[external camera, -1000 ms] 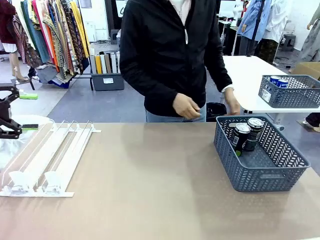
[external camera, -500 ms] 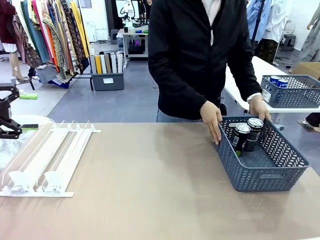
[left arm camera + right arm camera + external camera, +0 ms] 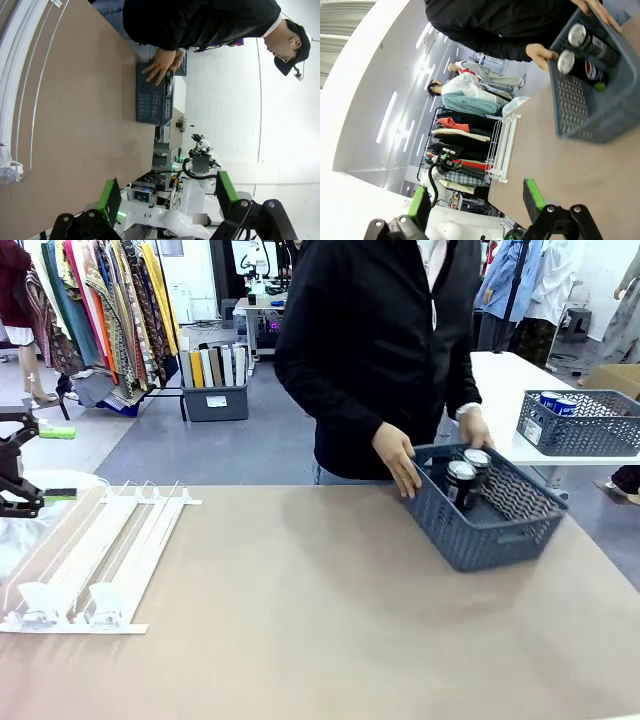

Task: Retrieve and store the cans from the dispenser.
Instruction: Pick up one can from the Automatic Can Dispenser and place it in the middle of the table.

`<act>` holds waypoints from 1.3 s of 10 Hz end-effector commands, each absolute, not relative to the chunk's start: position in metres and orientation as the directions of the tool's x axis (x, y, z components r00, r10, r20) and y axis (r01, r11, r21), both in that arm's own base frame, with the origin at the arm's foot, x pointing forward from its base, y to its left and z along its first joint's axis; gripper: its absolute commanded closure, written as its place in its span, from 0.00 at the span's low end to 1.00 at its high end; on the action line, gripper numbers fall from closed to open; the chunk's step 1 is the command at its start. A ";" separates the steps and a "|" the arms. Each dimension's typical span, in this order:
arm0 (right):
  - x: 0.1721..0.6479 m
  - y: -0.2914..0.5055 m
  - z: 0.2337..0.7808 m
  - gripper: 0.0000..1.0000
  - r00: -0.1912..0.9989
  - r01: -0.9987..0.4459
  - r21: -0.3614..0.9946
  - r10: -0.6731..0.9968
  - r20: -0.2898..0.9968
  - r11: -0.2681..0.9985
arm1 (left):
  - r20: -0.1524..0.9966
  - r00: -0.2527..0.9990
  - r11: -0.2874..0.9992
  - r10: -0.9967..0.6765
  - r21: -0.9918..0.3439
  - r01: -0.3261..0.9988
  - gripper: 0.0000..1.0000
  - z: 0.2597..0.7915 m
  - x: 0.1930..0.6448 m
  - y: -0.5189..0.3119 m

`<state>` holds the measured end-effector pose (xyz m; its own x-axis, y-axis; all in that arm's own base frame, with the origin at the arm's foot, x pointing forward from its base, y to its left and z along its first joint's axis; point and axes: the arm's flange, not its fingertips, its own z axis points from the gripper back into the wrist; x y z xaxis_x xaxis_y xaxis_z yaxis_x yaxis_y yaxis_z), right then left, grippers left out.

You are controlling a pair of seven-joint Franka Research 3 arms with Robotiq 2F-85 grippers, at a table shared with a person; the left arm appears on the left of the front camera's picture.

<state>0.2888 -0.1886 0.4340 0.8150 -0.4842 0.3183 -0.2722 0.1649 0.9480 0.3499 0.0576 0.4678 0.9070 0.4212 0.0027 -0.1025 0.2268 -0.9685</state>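
The dispenser, a low white and clear rack with rail lanes, lies at the table's left with no can in its lanes. Two dark Pepsi cans stand in a grey-blue mesh basket, which the person holds tilted in both hands at the far right. My left gripper is open and holds nothing, beside the dispenser and far from the basket. My right gripper is also open, above the table, with the basket and cans beyond it.
A second grey mesh basket with blue cans sits on a white table behind the person at the right. A clothes rack and storage bins stand at the back left. Bare brown tabletop spans the middle.
The person stepped right, gripped the basket with both hands, then lifted and tilted it toward the far edge. Neither arm has moved.
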 end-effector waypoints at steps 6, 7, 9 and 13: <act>0.289 -0.189 0.439 0.00 0.814 -0.279 0.946 -0.482 0.324 0.163 | -0.010 0.904 0.218 0.427 -0.969 -0.113 0.00 0.472 0.349 0.057; 0.289 -0.189 0.439 0.00 0.814 -0.279 0.946 -0.482 0.324 0.163 | -0.010 0.904 0.218 0.427 -0.969 -0.113 0.00 0.472 0.349 0.057; 0.289 -0.189 0.439 0.00 0.814 -0.279 0.946 -0.482 0.324 0.163 | -0.010 0.904 0.218 0.427 -0.969 -0.113 0.00 0.472 0.349 0.057; 0.289 -0.189 0.439 0.00 0.814 -0.279 0.946 -0.482 0.324 0.163 | -0.010 0.904 0.218 0.427 -0.969 -0.113 0.00 0.472 0.349 0.057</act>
